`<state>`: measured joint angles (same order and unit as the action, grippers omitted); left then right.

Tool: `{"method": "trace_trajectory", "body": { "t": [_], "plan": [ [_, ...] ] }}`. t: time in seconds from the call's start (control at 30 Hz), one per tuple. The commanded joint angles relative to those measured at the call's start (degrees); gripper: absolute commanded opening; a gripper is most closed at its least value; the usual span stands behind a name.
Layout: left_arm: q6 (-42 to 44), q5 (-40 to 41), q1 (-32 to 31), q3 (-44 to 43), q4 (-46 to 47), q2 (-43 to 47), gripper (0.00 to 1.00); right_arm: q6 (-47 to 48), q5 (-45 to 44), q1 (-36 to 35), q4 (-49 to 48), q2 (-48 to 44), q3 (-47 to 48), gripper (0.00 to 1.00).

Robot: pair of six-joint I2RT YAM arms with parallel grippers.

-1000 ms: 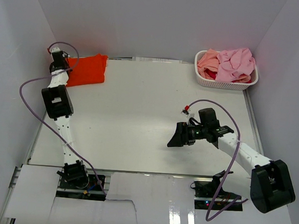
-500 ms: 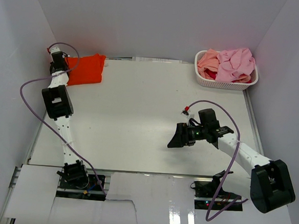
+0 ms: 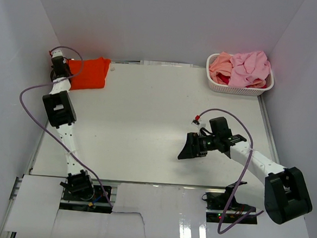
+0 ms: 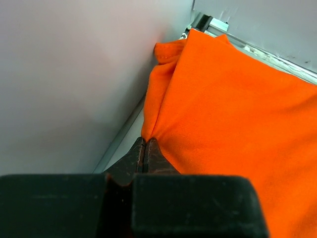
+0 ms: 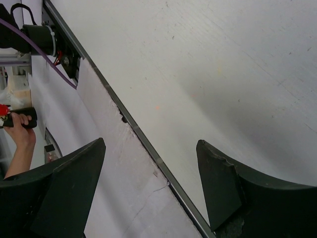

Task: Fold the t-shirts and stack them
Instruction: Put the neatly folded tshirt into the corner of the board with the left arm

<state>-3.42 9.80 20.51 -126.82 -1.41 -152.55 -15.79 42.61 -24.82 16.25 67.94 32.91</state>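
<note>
Here, left pincer (image 4: 145, 148) clenched on orange t-shirt (image 4: 237, 114), right pincer (image 5: 149, 148) spread wide.

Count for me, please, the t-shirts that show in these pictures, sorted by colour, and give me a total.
Orange-red t-shirt, folded, outside the basket: 1
Light pink t-shirt, in the basket: 1
Salmon-peach t-shirt, in the basket: 1
Dark red t-shirt, only a sliver showing in the basket: 1
Total: 4 seen; the pile may hide more.

Top overhead, wide; wrists close; left shares orange t-shirt (image 3: 91, 73).
</note>
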Motion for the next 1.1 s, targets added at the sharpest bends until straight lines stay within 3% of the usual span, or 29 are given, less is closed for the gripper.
{"method": "trace_trajectory", "body": {
  "t": [0.0,0.2,0.7,0.87,1.07],
  "plan": [
    [2.19,-4.35,1.37,0.53,2.97,-0.47,0.00,1.03,0.81,-0.32,-0.96,0.79,-1.00,0.80],
    [2.89,-9.71,1.55,1.14,5.01,-0.55,0.00,0.76,1.16,-0.58,-2.01,2.72,-0.74,0.80],
    [1.49,-9.71,1.37,1.49,6.60,-0.20,0.01,-0.03,0.81,-1.72,-3.15,3.60,-0.83,0.80],
    [0.61,-9.63,1.37,1.41,6.77,0.15,0.34,-0.12,0.89,-2.08,-3.51,3.60,-1.09,0.80],
    [0.34,-9.71,1.37,2.37,7.74,1.64,0.37,-0.29,0.72,-2.34,-3.68,3.42,-1.44,0.80]
  ]
}}
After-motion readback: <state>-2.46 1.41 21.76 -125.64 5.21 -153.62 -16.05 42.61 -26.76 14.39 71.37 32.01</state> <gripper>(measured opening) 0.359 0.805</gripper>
